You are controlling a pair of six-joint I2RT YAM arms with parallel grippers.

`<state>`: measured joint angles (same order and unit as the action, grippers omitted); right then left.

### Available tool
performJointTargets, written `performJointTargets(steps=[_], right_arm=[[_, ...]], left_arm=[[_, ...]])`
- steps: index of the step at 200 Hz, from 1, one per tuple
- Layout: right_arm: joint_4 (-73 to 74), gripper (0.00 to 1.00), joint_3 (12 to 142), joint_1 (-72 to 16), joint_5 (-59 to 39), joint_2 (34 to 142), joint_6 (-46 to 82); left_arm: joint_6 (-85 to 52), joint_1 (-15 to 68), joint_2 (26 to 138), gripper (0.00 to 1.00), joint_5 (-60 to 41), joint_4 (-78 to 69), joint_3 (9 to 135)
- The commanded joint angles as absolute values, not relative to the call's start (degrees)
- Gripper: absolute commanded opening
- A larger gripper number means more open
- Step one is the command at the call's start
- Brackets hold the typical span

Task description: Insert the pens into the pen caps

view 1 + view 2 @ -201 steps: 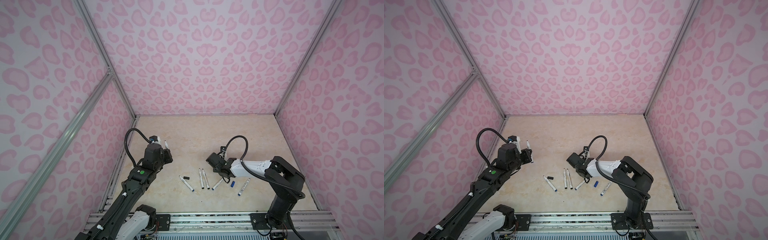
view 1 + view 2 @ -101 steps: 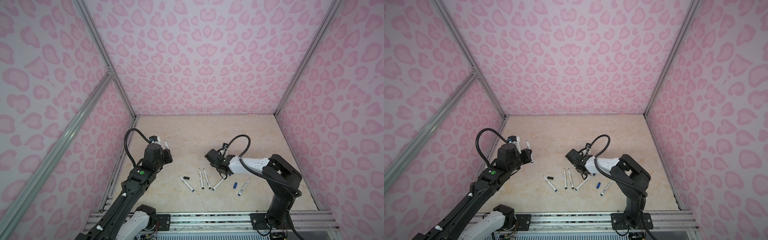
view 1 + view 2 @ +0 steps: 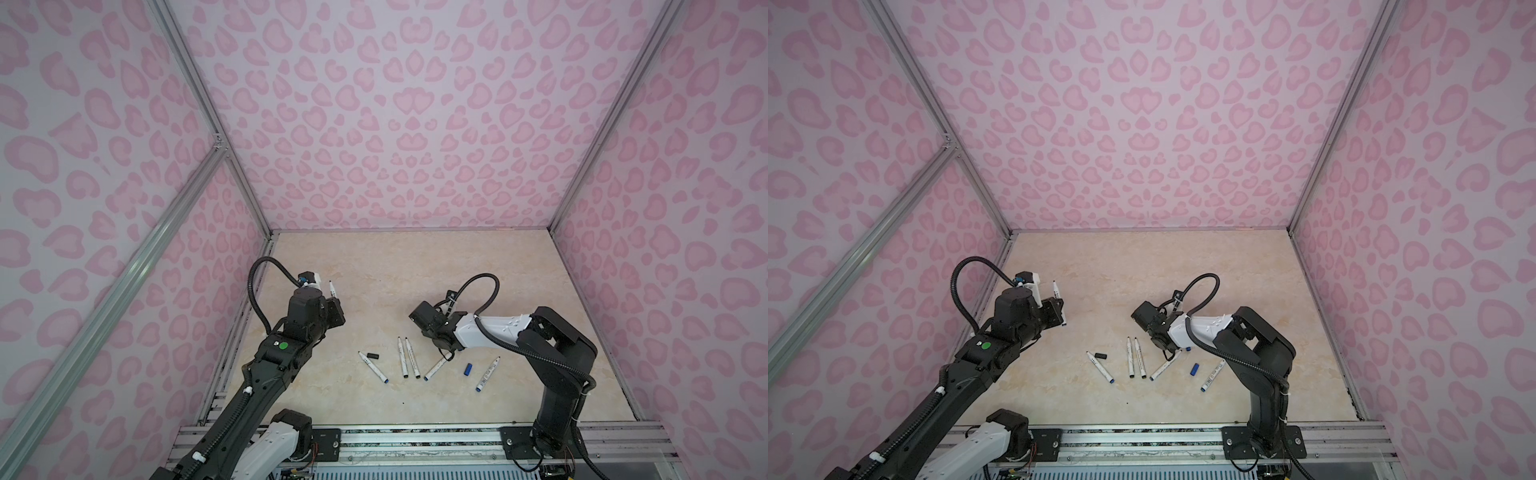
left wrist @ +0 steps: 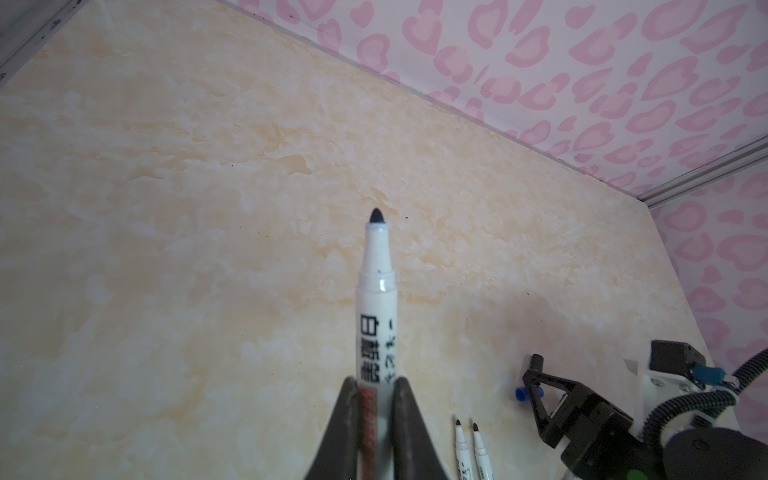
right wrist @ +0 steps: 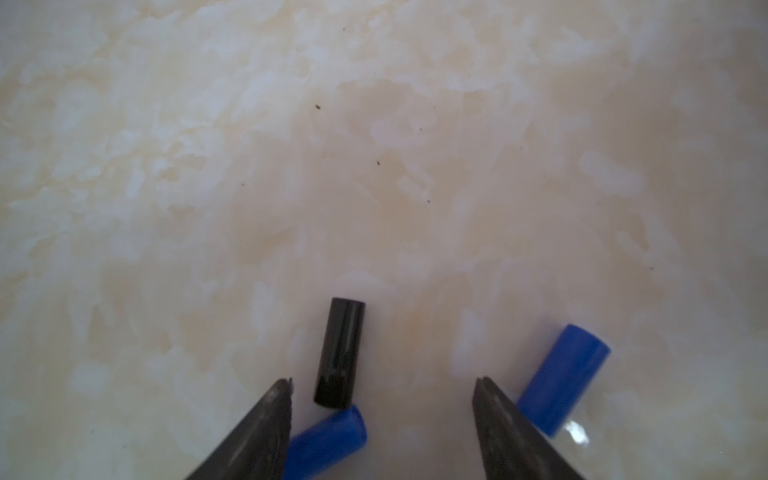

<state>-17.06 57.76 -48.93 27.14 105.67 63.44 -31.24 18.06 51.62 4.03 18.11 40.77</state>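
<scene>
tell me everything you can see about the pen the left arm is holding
The pen is a slim white plastic marker with black printed characters and a red band by the grip; its dark pointed tip is uncapped. The left gripper is shut on its barrel, holding it in the air; nothing else touches it.

A: Surface?
B: Beige marbled tabletop (image 3: 415, 270). Lying lower centre: left pen (image 3: 373, 366), parallel pair (image 3: 402, 358), slanted pen (image 3: 435, 369), right pen (image 3: 487, 374).
A: Caps?
B: Black cap (image 3: 373, 356) just beside left pen; blue cap (image 3: 468, 369) between slanted and right pens. Right wrist view: second black cap (image 5: 340, 352) just beside blurred blue cap (image 5: 328, 436); bright blue cap (image 5: 563, 378) apart.
</scene>
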Motion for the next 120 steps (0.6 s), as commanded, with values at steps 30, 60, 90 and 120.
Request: performJointTargets(steps=[30,60,90,120], right_arm=[[-17.73,0.69,57.21,-51.72,29.99,104.53,65.78],[-18.94,0.67,57.58,-53.22,31.15,104.33,66.49],[-18.61,0.62,56.79,-52.87,30.76,104.74,66.83],[-17.22,0.6,54.59,-52.02,30.18,103.59,67.06]], left_arm=[[-31.11,18.03,51.4,0.04,3.79,18.09,41.44],[-31.03,18.07,51.09,0.04,4.0,18.2,41.44],[-31.14,18.02,51.0,0.04,3.76,18.17,41.39],[-31.2,18.03,51.23,0.04,3.56,18.02,41.4]])
